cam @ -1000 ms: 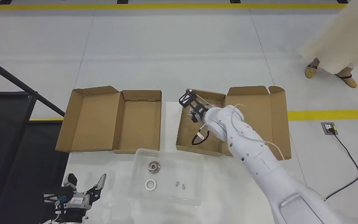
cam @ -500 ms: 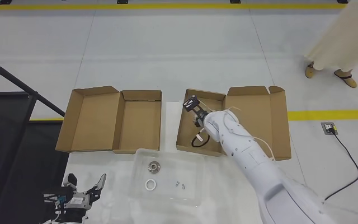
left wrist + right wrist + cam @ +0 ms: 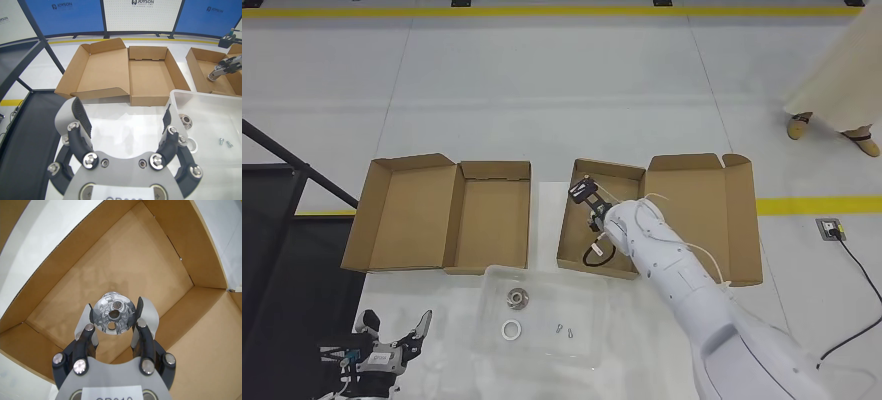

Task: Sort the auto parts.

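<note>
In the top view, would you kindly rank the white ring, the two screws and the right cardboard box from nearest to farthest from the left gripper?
From the left gripper:
1. White ring, in the clear bin, at the end toward that gripper.
2. Two screws, same bin, beyond the ring.
3. Right cardboard box, farthest, behind the bin.

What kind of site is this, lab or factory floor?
Likely a factory-style test or demo floor: yellow floor line, pegboard panel between blue partitions, and a white table with open cardboard boxes and a clear bin of metal parts.
</note>
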Motion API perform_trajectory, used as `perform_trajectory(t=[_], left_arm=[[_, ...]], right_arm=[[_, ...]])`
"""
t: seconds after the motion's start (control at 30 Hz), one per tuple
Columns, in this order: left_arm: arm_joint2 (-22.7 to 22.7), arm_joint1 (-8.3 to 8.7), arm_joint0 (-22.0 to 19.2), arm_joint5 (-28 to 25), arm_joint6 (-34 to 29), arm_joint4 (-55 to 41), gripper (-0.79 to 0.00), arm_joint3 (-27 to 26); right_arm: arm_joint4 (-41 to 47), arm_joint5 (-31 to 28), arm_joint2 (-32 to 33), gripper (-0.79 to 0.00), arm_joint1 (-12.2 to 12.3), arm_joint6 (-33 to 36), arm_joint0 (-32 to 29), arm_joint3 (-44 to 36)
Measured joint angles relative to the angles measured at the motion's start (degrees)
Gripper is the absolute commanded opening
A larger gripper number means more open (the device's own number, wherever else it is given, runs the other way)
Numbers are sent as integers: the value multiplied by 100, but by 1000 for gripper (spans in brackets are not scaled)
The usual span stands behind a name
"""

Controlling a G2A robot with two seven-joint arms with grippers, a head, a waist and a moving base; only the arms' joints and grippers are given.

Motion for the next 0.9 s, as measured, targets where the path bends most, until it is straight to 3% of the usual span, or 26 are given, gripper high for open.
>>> perform_trajectory(t=[0.13, 0.33, 0.4, 0.47, 0.5, 0.9], left_arm=[[0, 0, 0, 0, 0, 0, 0, 0], [0, 0, 0, 0, 0, 0, 0, 0], [0, 0, 0, 0, 0, 0, 0, 0], [0, 0, 0, 0, 0, 0, 0, 0], [0, 0, 0, 0, 0, 0, 0, 0], [0, 0, 0, 0, 0, 0, 0, 0]], right_arm=[[8, -24, 20, -394, -33, -75, 39, 113], [-3, -81, 46, -317, -55, -126, 74, 201], [-6, -97, 54, -259, -59, -134, 79, 218], [-7, -137, 61, -142, -65, -130, 78, 233], [-8, -155, 64, -12, -67, -127, 76, 240], [69, -285, 182, 0, -52, -385, 160, 245]])
